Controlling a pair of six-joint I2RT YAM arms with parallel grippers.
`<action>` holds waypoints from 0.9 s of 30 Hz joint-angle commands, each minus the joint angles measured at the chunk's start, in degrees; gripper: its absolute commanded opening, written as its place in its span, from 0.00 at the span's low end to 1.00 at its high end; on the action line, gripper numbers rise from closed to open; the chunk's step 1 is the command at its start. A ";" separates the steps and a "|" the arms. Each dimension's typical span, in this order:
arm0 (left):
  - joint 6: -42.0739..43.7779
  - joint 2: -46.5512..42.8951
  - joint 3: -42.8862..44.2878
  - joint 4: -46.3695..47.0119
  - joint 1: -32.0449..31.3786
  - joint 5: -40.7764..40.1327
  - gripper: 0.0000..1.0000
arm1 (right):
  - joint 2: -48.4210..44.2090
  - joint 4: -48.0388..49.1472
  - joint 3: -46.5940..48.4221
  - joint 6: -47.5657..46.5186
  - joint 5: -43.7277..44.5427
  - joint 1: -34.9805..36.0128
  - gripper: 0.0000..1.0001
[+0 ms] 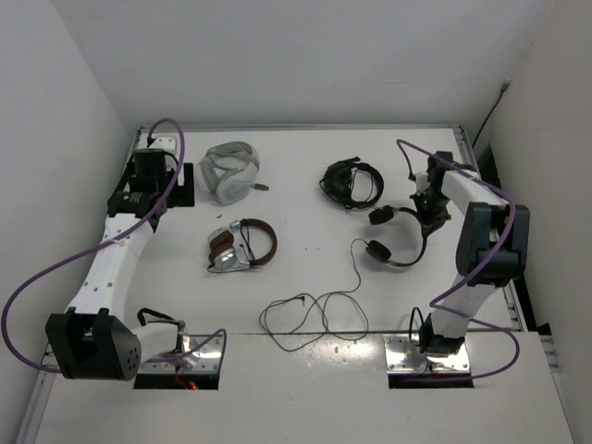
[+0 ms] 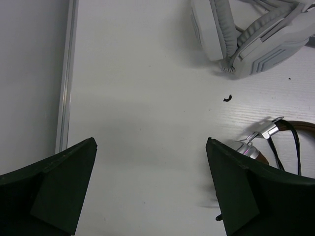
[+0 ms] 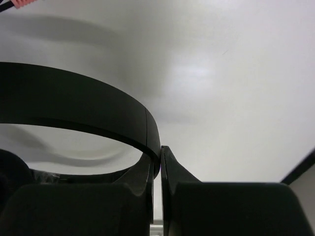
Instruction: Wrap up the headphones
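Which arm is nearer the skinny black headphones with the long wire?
Right. The right tool is shut on the headphones at their headband; the left tool is far off, by the white headphones.

Left pincer spread wide, right pincer pinched shut.

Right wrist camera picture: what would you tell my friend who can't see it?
The right gripper is shut on the thin headband of the black headphones, which curves away to the left. Behind it is a plain white surface.
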 commanded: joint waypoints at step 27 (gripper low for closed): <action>-0.82 5.23 3.48 4.84 0.54 7.55 1.00 | -2.06 -1.47 3.36 -7.09 -15.62 -14.60 0.44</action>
